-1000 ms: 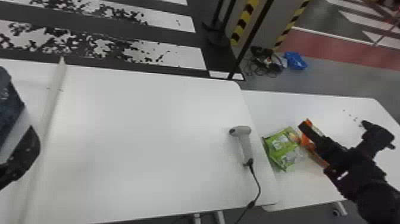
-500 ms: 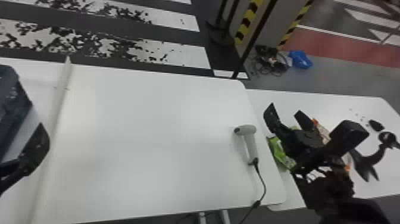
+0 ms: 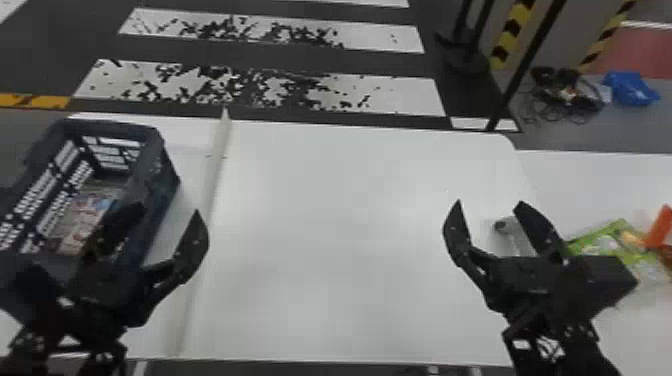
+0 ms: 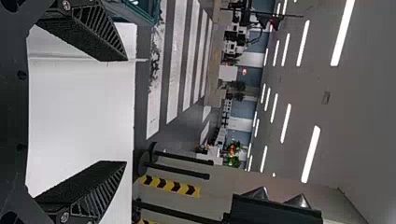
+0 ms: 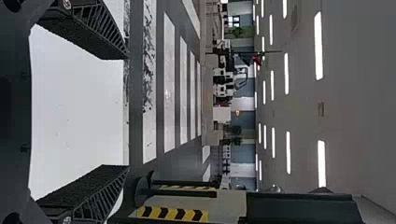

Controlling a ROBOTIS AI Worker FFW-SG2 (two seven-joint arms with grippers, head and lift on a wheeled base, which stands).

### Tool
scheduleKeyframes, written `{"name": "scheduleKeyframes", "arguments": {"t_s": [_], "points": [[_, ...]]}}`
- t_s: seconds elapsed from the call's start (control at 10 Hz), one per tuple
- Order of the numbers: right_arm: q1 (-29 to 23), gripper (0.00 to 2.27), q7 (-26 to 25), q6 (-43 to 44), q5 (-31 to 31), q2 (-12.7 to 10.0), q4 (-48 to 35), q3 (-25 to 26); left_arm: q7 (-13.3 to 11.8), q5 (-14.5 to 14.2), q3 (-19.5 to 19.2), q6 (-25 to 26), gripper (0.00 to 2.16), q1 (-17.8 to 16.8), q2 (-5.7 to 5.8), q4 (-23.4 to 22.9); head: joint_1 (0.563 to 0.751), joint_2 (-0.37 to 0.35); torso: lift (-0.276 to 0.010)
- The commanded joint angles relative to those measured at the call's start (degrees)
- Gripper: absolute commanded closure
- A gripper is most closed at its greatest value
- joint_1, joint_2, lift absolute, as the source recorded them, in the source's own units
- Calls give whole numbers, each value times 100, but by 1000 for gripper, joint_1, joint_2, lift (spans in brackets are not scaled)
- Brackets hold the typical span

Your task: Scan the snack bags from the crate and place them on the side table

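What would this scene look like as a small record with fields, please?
crate: dark, open-topped, left end of the white work table
crate contents: at least one printed bag
handheld scanner: grey, near the work table's right edge
side table: white, on the right
bags on side table: green and orange
left gripper: open, empty
right gripper: open, empty

Your view cut off the crate (image 3: 162,182) and the orange bag (image 3: 661,227); the crate's contents (image 3: 85,215) were blurred, and your scanner (image 3: 518,240), near the tabletop's (image 3: 350,225) right edge, was partly hidden.
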State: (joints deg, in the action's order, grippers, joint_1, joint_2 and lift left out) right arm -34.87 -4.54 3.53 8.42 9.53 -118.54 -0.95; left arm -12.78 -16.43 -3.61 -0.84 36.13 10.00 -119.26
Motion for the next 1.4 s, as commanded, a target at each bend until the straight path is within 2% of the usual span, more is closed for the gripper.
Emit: {"name": "scheduleKeyframes", "arguments": {"t_s": [0.0,0.3,0.6,0.8,0.9,1.0,1.1,1.2,1.3], "points": [[-11,56,-100,336,-288,-74,340,-327,39,0,53,-43,87,-35,-15,87,695,-36,-81],[-116,56,-231,881,-288,-153,674,-502,250,0,159,-131,87,-44,-24,175,695,10,-81],[-134,60,-231,916,-288,-144,797,-599,232,9,-17,-95,90,-71,20,-168,695,17,-81],[-116,60,-231,916,-288,-135,885,-599,109,18,-501,836,93,-282,90,-563,695,40,-81],[-107,60,-231,916,-288,-118,920,-599,21,26,-799,1522,103,-475,169,-695,695,56,-81],[-107,60,-231,916,-288,-109,956,-590,-234,79,-1151,2032,107,-659,178,-730,695,79,-81],[-107,60,-231,916,-288,-100,999,-590,-392,88,-1485,2401,144,-853,240,-730,695,108,-81],[-107,60,-231,916,-288,-100,1035,-573,-436,97,-1766,2664,144,-993,371,-704,695,124,-81],[-107,60,-231,881,-288,-91,1035,-564,-515,158,-1942,2664,147,-1099,512,-625,695,165,-81]]}}
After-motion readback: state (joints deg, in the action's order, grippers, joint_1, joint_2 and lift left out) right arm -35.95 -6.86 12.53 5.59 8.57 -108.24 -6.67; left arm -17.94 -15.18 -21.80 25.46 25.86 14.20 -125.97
